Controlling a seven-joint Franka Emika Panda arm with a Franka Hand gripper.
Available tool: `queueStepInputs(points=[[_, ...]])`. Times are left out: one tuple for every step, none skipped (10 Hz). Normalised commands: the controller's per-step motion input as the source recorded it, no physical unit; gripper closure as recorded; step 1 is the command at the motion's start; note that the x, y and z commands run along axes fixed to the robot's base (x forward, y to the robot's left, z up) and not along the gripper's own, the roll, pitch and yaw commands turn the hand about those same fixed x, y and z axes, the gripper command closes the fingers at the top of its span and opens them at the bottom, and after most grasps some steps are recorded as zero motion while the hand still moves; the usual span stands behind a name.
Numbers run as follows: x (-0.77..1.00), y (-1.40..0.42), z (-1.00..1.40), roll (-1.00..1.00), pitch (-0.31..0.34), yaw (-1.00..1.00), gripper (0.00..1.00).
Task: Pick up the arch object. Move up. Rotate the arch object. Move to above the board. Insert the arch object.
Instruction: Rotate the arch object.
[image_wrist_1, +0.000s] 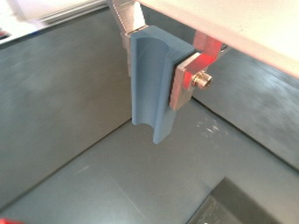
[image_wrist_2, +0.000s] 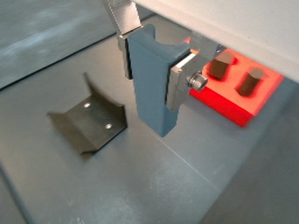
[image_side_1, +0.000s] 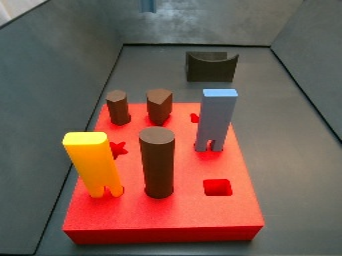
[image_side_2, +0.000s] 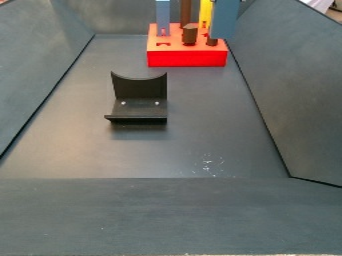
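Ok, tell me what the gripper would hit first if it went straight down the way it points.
Probably the bare grey floor. The gripper holds the arch object upright; the fixture and board sit off to either side, though depth is uncertain.

Dark grey floor (image_side_2: 174, 150); sloped walls (image_side_2: 40, 70), seemingly matte.

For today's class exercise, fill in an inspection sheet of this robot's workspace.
Surface: dark grey floor, a few pale specks.
Job's things: arch object upright, held above the floor; red board apart from it.
Clutter: fixture on the floor; yellow block, dark cylinder and light-blue block standing in the board.
Grippers: gripper, fingers clamping the arch object.
Cables: nothing seen.
Surroundings: dark walls.
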Motion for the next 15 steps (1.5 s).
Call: queueStepInputs(points=[[0.01, 0.01, 0.01, -0.06, 0.023, -0.77, 1.0], [0.01, 0.01, 0.01, -0.06, 0.023, -0.53, 1.0], [0.01, 0.01, 0.01, -0.06, 0.022, -0.39, 1.0], [0.06, -0.07, 0.0, -0.01, 0.003, -1.0, 1.0], [0.06, -0.06, 0.0, -0.01, 0.003, -1.0, 1.0], [0.05, -0.03, 0.0, -0.01, 0.003, -1.0, 1.0], [0.05, -0.02, -0.01, -0.01, 0.003, -1.0, 1.0], [0.04, -0.01, -0.01, -0.01, 0.004, -1.0, 1.0], [0.04, 0.0, -0.01, -0.01, 0.004, -1.0, 1.0], [0.04, 0.0, -0.01, -0.01, 0.005, -1.0, 1.0], [0.04, 0.0, -0.01, -0.01, 0.005, -1.0, 1.0], [0.03, 0.0, -0.01, -0.01, 0.005, -1.0, 1.0], [0.03, 0.0, -0.01, -0.01, 0.006, -1.0, 1.0], [0.03, 0.01, -0.01, -0.01, 0.006, -1.0, 1.0], [0.03, 0.01, -0.01, -0.01, 0.006, -1.0, 1.0]])
